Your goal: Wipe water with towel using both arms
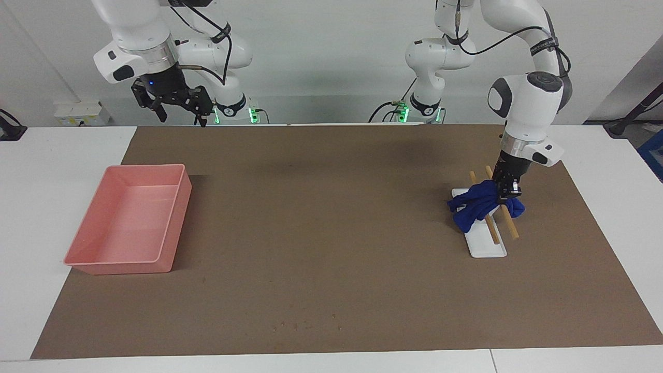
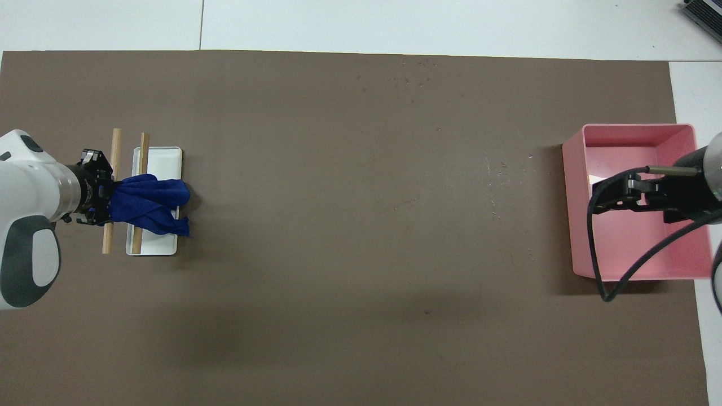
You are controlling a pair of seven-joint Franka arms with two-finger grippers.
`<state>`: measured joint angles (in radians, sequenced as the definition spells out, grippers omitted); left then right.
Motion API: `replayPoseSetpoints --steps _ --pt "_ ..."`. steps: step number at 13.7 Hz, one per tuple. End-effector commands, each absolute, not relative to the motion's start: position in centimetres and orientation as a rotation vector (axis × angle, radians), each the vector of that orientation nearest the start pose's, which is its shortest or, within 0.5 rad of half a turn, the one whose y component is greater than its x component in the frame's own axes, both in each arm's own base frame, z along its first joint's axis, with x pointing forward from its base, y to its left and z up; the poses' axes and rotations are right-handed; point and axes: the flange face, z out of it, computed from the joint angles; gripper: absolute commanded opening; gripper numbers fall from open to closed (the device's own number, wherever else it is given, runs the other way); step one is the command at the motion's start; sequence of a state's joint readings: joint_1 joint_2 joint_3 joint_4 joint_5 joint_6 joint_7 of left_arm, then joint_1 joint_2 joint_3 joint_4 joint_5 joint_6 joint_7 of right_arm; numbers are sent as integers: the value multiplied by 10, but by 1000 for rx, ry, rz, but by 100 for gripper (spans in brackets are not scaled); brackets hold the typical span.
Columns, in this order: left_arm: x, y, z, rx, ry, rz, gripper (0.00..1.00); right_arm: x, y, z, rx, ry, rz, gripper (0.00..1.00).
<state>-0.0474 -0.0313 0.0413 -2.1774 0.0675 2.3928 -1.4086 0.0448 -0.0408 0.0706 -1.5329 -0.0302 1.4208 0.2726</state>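
Note:
The royal-blue towel (image 1: 479,203) is bunched over a small white tray (image 1: 488,247) and two wooden sticks (image 1: 510,228) toward the left arm's end of the table. My left gripper (image 1: 507,192) is shut on the towel's end, just above the sticks. In the overhead view the towel (image 2: 151,206) hangs from the left gripper (image 2: 104,197) across the white tray (image 2: 163,160). My right gripper (image 1: 178,111) is open and empty, held high over the pink tray's (image 1: 177,217) end of the table; it waits. It also shows in the overhead view (image 2: 606,197).
A brown mat (image 1: 331,233) covers the table. The pink tray (image 2: 637,128) stands toward the right arm's end. Small specks (image 1: 305,325) lie on the mat near its edge farthest from the robots; they also show in the overhead view (image 2: 417,62).

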Motion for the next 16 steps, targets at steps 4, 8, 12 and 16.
replayPoseSetpoints --steps 4,8,12,16 --pt "589 -39 480 -2505 -1956 -168 0 523 63 655 -3147 381 74 98" --pt "587 -40 486 -2517 -1935 -159 0 523 68 655 -3139 448 65 98" --pt "582 -39 480 -2510 -1933 -147 100 523 69 654 -3138 446 66 98" --pt "571 -37 466 -2520 -1907 -133 100 522 73 653 -3141 431 70 98"
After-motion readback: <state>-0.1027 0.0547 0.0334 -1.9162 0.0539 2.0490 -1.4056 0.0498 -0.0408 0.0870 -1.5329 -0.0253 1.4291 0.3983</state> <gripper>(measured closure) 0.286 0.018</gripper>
